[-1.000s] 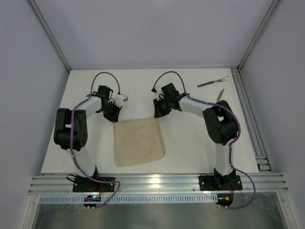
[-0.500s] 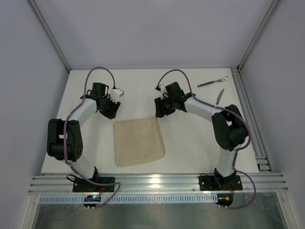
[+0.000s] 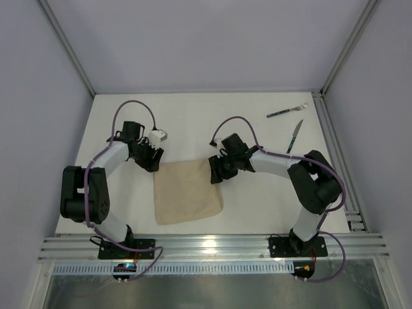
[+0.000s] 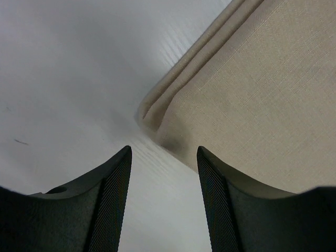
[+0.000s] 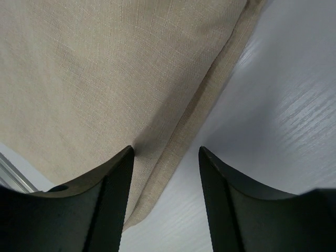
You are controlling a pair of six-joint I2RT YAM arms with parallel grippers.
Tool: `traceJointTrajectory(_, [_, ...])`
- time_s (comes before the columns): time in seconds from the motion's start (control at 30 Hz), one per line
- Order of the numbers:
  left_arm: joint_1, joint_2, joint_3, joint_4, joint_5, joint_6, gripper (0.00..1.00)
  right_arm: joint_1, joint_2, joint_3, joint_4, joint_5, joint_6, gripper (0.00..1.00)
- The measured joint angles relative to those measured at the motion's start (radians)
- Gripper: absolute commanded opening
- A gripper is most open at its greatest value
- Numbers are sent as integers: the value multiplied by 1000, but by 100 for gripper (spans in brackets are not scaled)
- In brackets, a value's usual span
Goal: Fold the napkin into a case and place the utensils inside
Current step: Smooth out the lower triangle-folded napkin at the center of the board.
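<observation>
Centre of desk (image 3: 193, 122): napkin (image 3: 187, 192), beige, lying flat as a rough square. Doubled layers show along its edges in both wrist views, so at least one fold is judged done; the narrow pocket shape is not yet formed.

Upper left corner of napkin: left tool (image 3: 153, 162), jaws apart, holding nothing. The cloth corner lies just ahead of the gap.

Upper right corner of napkin: right tool (image 3: 215, 174), jaws likewise apart and empty, poised over the layered edge. Whether it touches the cloth cannot be told.

Upper right of frame, well apart from napkin: fork (image 3: 287, 111) and knife (image 3: 293, 134), green handles, lying bare on desk, neither one near a tool.

Remaining, by judgement: further folds, then fork and knife into the pocket — most of the task.

Markings: no brand, label or writing legible anywhere.
</observation>
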Motion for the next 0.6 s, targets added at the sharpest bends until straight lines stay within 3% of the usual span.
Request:
traceJointTrajectory(0.17, [-4,50,-21,18,-2,-5,48,-4,3,-22,45,-14,31,26])
traceJointTrajectory(0.27, [-4,74,-20,45,-2,-10,38,-4,12,-26,56,-18,47,20])
traceJointTrajectory(0.4, [-6,99,-19,51,-2,-15,23,-7,21,-26,63,-19,54,4])
traceJointTrajectory(0.6, [-9,113,2,51,-1,-17,6,-46,22,-37,78,-30,77,4])
